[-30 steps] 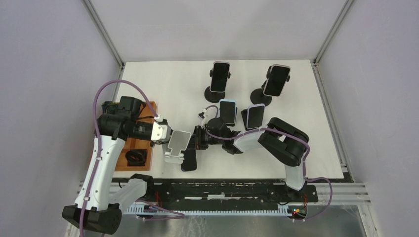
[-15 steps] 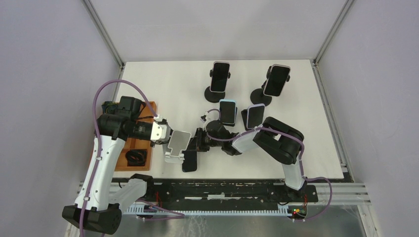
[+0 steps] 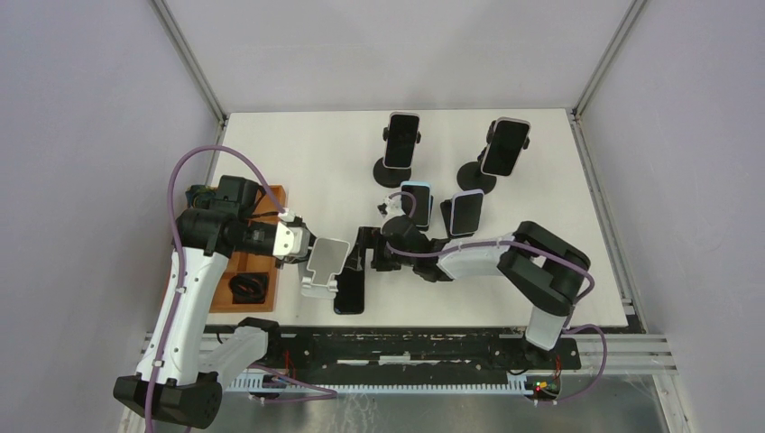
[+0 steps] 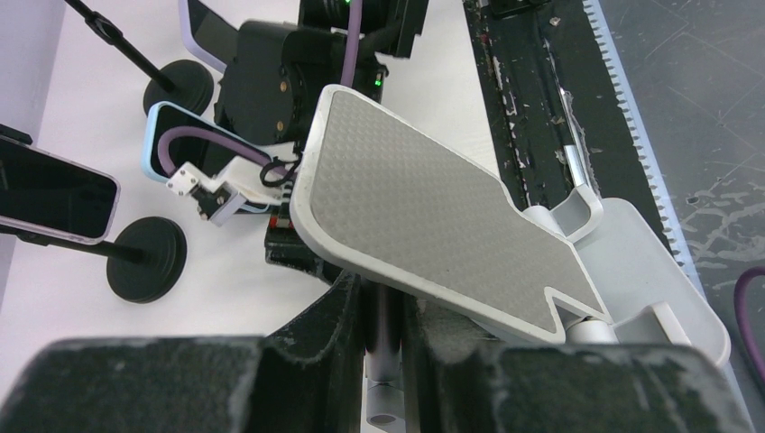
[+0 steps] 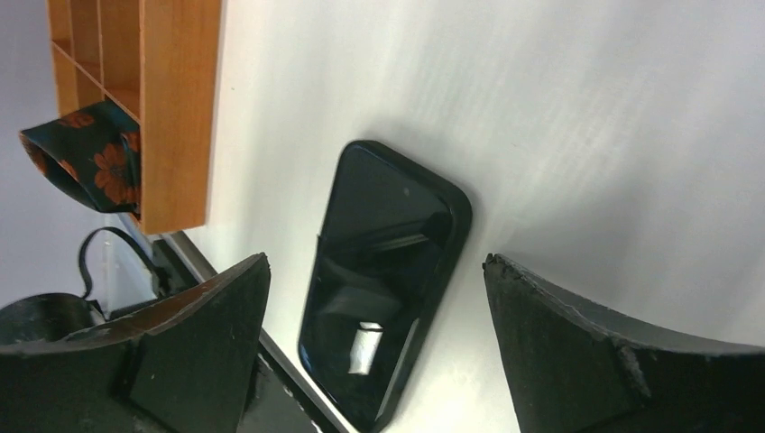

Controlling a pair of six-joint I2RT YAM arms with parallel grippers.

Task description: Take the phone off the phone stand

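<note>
At the far left, a wooden organiser [image 5: 171,108] sits on the white table [image 3: 298,162], with a dark flowered cloth in one of its compartments. Next to it, the left gripper [image 4: 383,334] is clamped on the post behind the silver phone stand [image 4: 433,216], holding it up off the table. The stand's ribbed plate is bare and nothing rests on its lip.

Just right of the stand's base, the black phone [image 5: 388,271] lies flat on the table, screen up, near the front edge. It looks clear of the stand, though the overhead view shows the two very close together. The right gripper [image 5: 377,262] hangs over the phone with its jaws spread wide, one on each side, holding nothing. I cannot tell its height above the screen.

Farther right and towards the back, four other phones [image 3: 402,138] stand on holders of their own, untouched.

The removal itself appears done: the phone is off the stand, set down and released. What seems left is for the right arm to draw clear, and for the left gripper to set down the stand
</note>
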